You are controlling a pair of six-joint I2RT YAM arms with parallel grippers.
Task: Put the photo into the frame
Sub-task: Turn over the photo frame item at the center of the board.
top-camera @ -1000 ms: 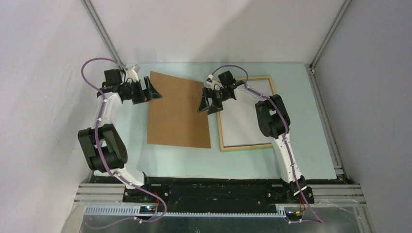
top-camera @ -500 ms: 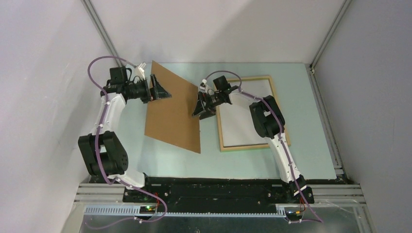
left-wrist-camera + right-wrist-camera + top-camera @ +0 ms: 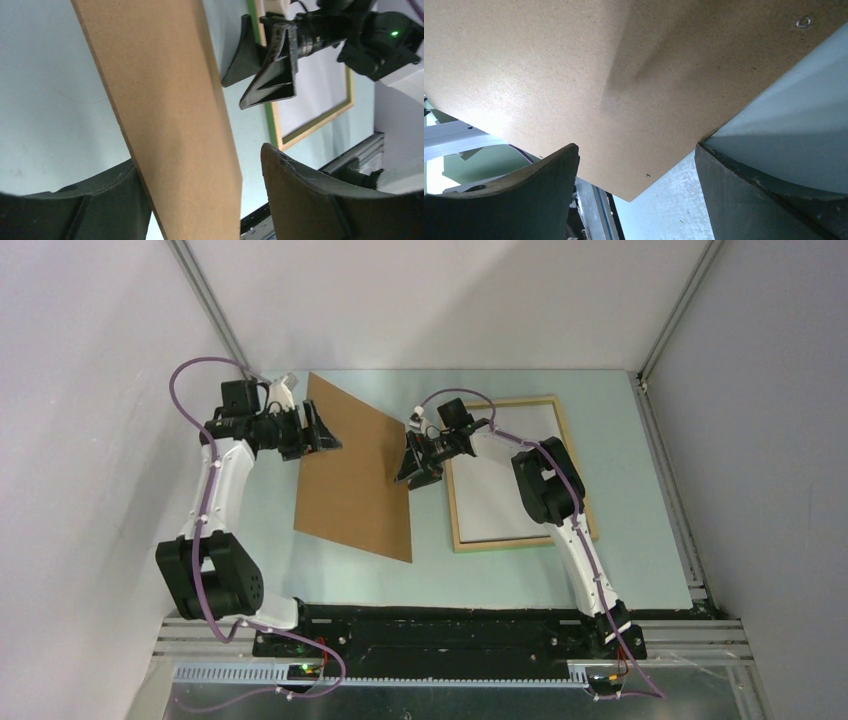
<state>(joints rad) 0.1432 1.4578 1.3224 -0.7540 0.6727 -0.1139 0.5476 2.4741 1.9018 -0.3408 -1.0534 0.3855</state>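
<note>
Brown-backed photo [image 3: 355, 480] tilts above the desk's left part, its far-left edge inside the released left end effector [image 3: 318, 430], its right edge at the released right end effector [image 3: 415, 462]; the frame [image 3: 505, 539] lies flat just beyond.

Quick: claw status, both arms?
Left claw: open, straddling the photo, not clamped.
Right claw: open, at the photo's edge, gripping nothing.

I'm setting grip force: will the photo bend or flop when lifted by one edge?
Probably stiff: the photo is tilted up, yet its brown board back looks flat, without sag. Likely light, since its edge looks thin. It might slide, as the left gripper stands open around it.
</note>
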